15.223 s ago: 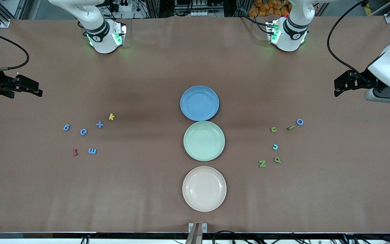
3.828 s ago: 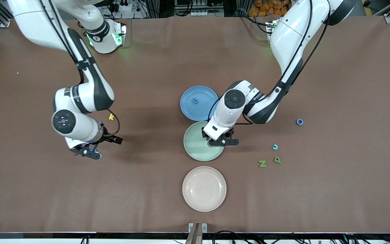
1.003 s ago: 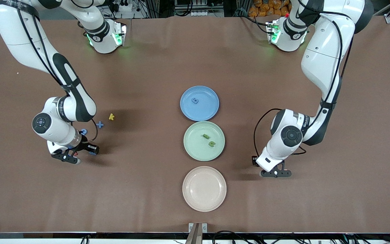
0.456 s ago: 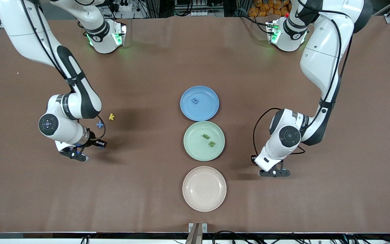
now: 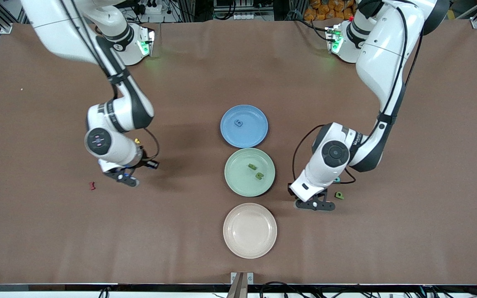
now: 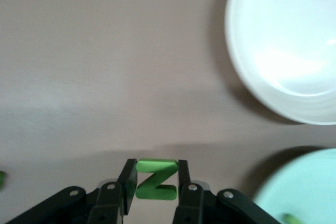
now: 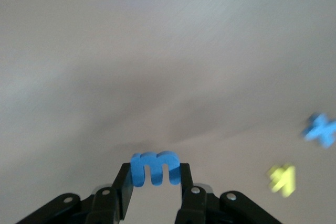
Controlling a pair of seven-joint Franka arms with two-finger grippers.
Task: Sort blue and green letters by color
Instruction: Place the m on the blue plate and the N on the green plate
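My left gripper (image 6: 156, 171) is shut on a green Z-shaped letter (image 6: 155, 180), held over bare table beside the pale pink plate (image 6: 283, 51) and the green plate (image 6: 315, 187). In the front view this gripper (image 5: 315, 204) hangs between those plates and a green p (image 5: 339, 195). My right gripper (image 7: 155, 174) is shut on a blue m (image 7: 155, 167) and, in the front view (image 5: 123, 178), hangs over the table toward the right arm's end. The green plate (image 5: 238, 182) holds two green pieces (image 5: 252, 166) (image 5: 258, 175). The blue plate (image 5: 255, 132) holds one blue piece (image 5: 238, 122).
A dark red piece (image 5: 92, 186) lies near the right gripper. A yellow k (image 7: 282, 178) and a blue plus (image 7: 320, 129) lie on the table by the right arm. A teal piece (image 5: 337, 179) peeks from under the left arm. The pink plate (image 5: 249, 230) has nothing on it.
The right gripper has risen with the blue m and moved toward the plates, uncovering the dark red piece. The left gripper has moved toward the plates with the green Z.
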